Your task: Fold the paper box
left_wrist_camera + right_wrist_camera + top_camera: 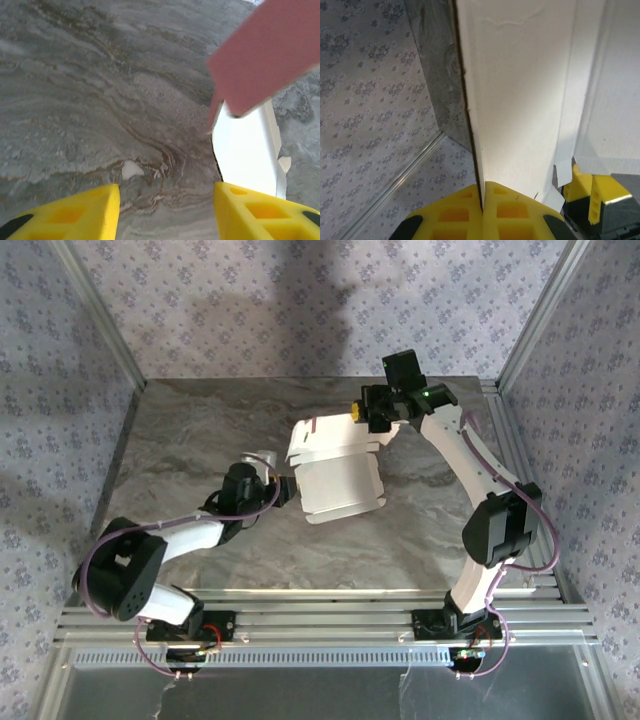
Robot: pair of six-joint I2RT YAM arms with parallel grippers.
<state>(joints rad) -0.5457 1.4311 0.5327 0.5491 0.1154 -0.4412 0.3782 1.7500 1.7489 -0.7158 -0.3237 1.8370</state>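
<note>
Right fingers (495, 210) are seen pressed together at the bottom of the right wrist view. A white flap of the paper box (520, 100) is pinched between them. The flap is held up on its edge and runs from the fingers to the top of that frame. More white card is seen on the right side of the frame.

In the top view, the box is found in the middle of the frame, opened out with its pale side up. One big white panel is laid flat on the grey desk (200, 440). Another panel, just above it in the frame, is lifted and tilted. Its upper right corner is where the right fingers are placed.

Left fingers (75, 215) are spread wide apart at the bottom of the left wrist view, and bare desk is seen between them. The white side of the box is seen just beside the finger at the lower right. Whether it is touched cannot be told. A pink flap is seen in the upper right of that frame, raised off the desk.

In the top view, the left fingers are placed at the left edge of the box. The desk is closed in by walls (300, 300) printed with little flowers.
</note>
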